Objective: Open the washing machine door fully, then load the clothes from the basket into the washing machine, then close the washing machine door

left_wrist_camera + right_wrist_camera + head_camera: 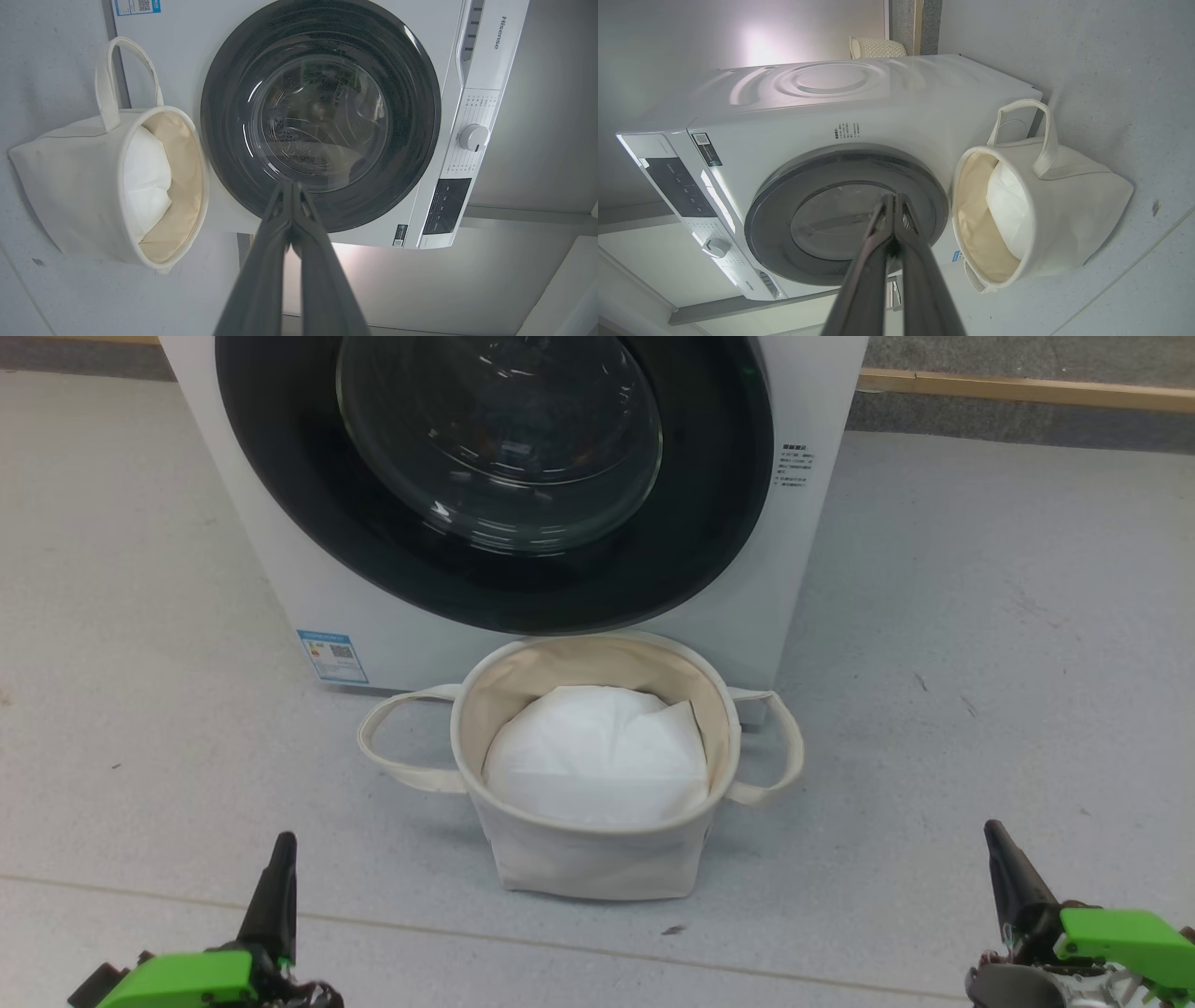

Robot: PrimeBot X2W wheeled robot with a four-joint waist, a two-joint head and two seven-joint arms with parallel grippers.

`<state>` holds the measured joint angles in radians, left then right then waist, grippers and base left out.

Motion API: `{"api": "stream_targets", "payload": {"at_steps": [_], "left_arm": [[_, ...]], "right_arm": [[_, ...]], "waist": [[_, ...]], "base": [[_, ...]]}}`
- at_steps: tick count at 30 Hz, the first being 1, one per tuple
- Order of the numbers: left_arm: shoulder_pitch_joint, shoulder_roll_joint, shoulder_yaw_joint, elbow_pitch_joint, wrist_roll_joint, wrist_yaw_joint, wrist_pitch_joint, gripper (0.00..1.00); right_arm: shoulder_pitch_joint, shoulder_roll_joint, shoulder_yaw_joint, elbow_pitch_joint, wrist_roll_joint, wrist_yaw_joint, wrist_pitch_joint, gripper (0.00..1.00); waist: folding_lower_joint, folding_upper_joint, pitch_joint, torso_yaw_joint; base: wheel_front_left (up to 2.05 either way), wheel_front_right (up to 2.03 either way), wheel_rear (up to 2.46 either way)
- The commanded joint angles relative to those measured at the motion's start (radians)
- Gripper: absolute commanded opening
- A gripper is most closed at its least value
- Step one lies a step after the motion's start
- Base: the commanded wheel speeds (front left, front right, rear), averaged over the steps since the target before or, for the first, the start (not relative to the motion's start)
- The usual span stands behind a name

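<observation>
While the washing machine door lies shut against the washing machine, the basket stands on the floor just before it, white clothes inside. Nearer the camera, the left gripper and the right gripper flank it, well apart, fingers pressed together, empty.

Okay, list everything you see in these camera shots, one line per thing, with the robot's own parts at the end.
white boxy front-loading washing machine: one, white, standing on the floor, facing the robot
round door with glossy black rim and clear glass bowl: one, black and clear, on the machine's front, closed
small blue label: one, blue, low on the machine's front, robot's left
round control dial: one, white, on the machine's panel
round cream canvas basket with two loop handles: one, cream, on the floor before the door
clothes: white, inside the basket
floor: one, pale grey
wooden strip: one, tan, behind the machine
left gripper: one, dark fingers, shut, empty
right gripper: one, dark fingers, shut, empty
</observation>
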<state>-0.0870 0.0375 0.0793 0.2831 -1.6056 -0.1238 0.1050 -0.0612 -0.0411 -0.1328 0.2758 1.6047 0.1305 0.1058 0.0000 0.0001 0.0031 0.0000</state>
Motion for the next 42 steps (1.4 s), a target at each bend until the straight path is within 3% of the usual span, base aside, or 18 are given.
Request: {"api": "stream_targets", "payload": {"at_steps": [1, 42], "left_arm": [[-0.021, 0.013, 0.034, -0.038, -0.003, -0.007, 0.008, 0.0], [-0.021, 0.013, 0.034, -0.038, -0.003, -0.007, 0.008, 0.0]], "right_arm": [[-0.047, -0.01, 0.019, -0.031, 0.004, 0.0, 0.008, 0.0], [-0.047, -0.009, 0.018, -0.031, 0.003, 0.0, 0.008, 0.0]], "waist": [[0.0, -0.0001, 0.0, 0.0], [0.0, -0.0001, 0.0, 0.0]], "base": [[0.0, 0.0, 0.0], [0.0, 0.0, 0.0]]}}
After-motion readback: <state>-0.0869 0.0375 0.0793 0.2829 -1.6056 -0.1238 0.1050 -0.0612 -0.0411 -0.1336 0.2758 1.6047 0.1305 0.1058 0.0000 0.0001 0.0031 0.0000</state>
